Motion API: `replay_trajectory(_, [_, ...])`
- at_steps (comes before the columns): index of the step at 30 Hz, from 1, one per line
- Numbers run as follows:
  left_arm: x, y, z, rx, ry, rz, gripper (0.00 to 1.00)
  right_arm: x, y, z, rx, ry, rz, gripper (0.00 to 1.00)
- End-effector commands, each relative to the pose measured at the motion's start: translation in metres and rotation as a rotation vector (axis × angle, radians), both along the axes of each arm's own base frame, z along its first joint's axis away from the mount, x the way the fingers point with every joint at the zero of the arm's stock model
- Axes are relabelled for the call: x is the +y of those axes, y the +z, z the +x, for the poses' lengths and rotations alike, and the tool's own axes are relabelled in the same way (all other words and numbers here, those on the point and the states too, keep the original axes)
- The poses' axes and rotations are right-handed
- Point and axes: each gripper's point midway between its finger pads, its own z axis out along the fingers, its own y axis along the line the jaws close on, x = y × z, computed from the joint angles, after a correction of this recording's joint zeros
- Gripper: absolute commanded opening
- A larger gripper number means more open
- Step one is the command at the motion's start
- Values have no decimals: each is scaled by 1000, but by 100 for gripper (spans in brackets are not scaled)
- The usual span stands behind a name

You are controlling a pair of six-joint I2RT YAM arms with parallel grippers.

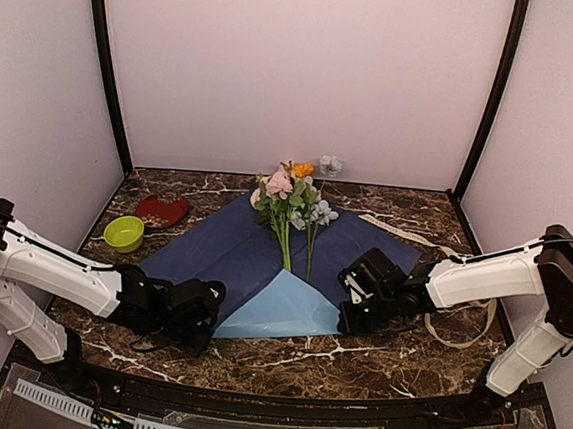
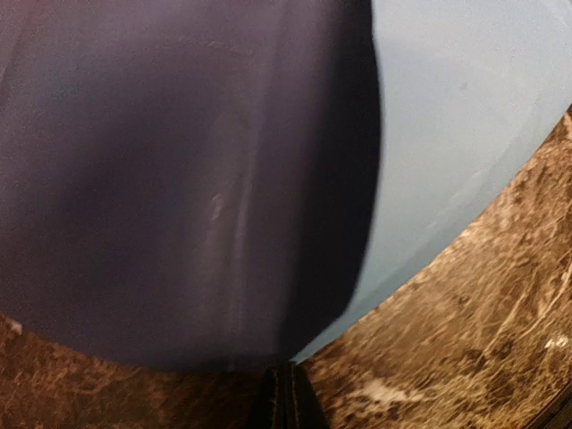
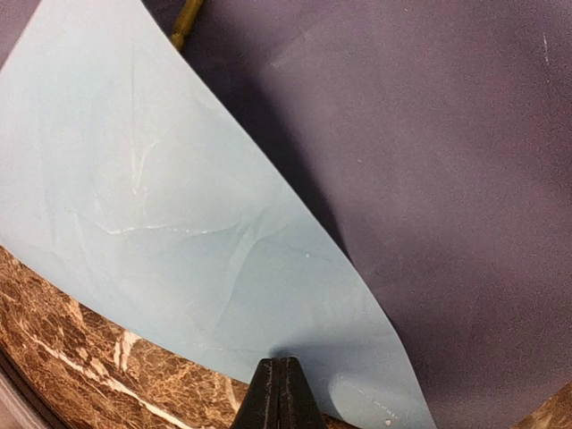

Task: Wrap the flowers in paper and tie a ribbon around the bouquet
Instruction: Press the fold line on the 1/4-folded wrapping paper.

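Top external: left gripper [image 1: 213, 317], right gripper [image 1: 345, 313] both pressed together at paper [image 1: 213, 250] edges; flowers [image 1: 293, 200] on paper.

Marble tabletop [image 1: 354, 356], navy paper [image 1: 213, 253] lying flat, green bowl [image 1: 124, 232] and red dish [image 1: 161, 211] to its left, ribbon [image 1: 400, 231] to its right.

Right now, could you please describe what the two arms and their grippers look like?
The left arm and right arm match: white shell segments joined by black joint housings. A thin black cable runs along the left arm's upper link. The left gripper and right gripper are black, each tapering to a narrow tip in its wrist view.
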Motion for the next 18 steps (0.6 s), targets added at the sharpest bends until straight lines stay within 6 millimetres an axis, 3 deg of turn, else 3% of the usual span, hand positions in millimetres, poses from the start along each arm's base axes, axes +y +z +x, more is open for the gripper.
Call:
replay_trajectory(1, [59,5,-8,33,70,210,0,-27,-34,-21,89,-5,-113,2])
replay_trajectory(3, [49,25,-2,6,109,146,2,-26,-32,-18,81,-8,-112,2])
replay_trajectory(5, [36,36,0,10,192,25,10,-24,-31,-15,73,-14,-113,3])
replay_trajectory(10, [14,48,4,-9,418,-263,37,-22,-30,-2,29,-30,-135,4])
replay_trajectory(14, [23,47,5,-15,570,-256,56,-17,-27,5,-2,-28,-132,4])
replay_trajectory(18, [7,58,14,-81,609,-395,65,-17,-25,8,-24,-27,-134,4])
